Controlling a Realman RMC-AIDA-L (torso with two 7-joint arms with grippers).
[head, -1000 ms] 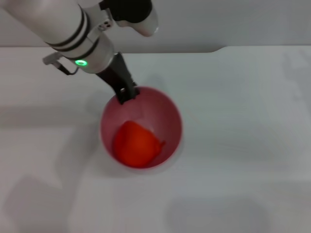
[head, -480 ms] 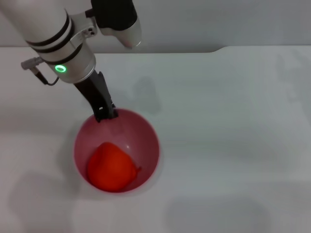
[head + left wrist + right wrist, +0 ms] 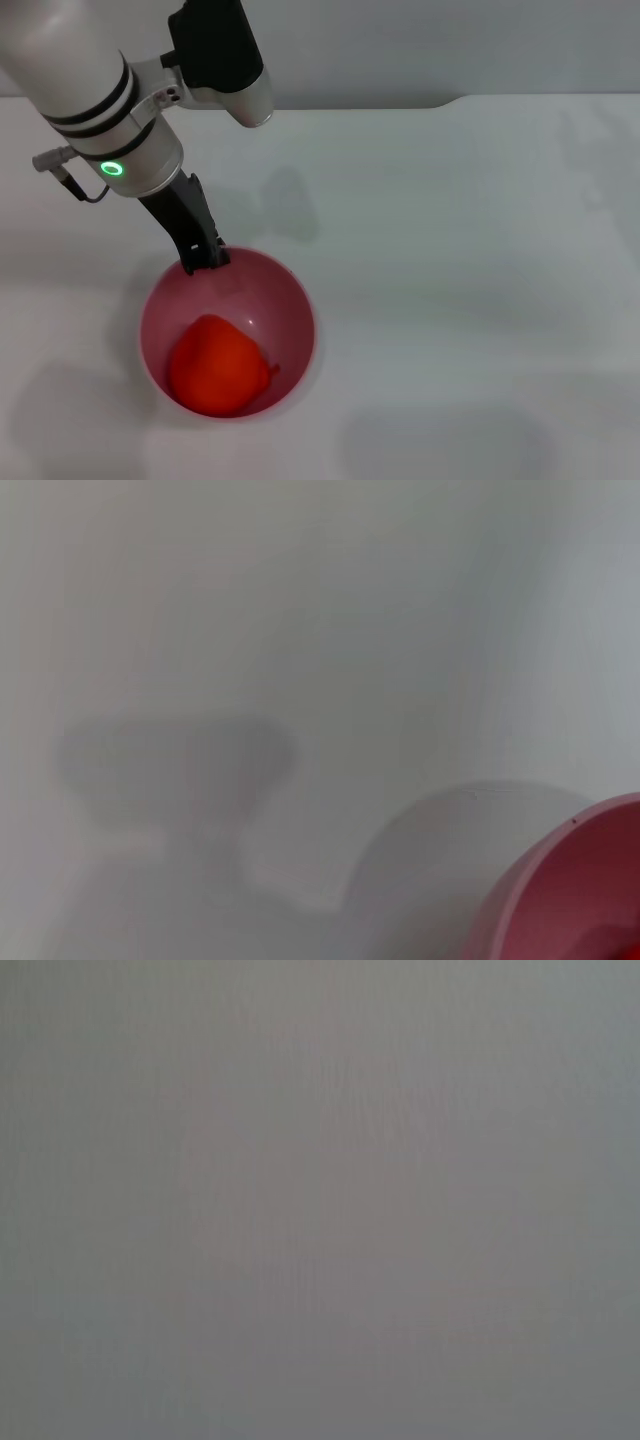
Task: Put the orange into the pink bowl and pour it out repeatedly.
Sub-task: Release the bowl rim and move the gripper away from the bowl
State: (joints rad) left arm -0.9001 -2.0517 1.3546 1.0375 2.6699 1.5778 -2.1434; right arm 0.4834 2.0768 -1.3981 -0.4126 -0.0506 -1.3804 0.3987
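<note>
The pink bowl (image 3: 290, 310) stands upright on the white table, left of centre and near the front in the head view. The orange (image 3: 215, 365) lies inside it, toward the bowl's near left side. My left gripper (image 3: 203, 257) is shut on the bowl's far rim, its dark fingers reaching down from the white arm at upper left. A part of the bowl's rim (image 3: 560, 890) shows in the left wrist view, over the white table. The right gripper is out of view; its wrist view shows only plain grey.
The white table (image 3: 480, 280) stretches to the right of the bowl. Its far edge meets a grey wall along the top of the head view. The left arm's shadow falls on the table beyond the bowl.
My left gripper has drawn the bowl, with the orange in it, to the left and toward the front of the table. The orange has stayed inside the bowl.
</note>
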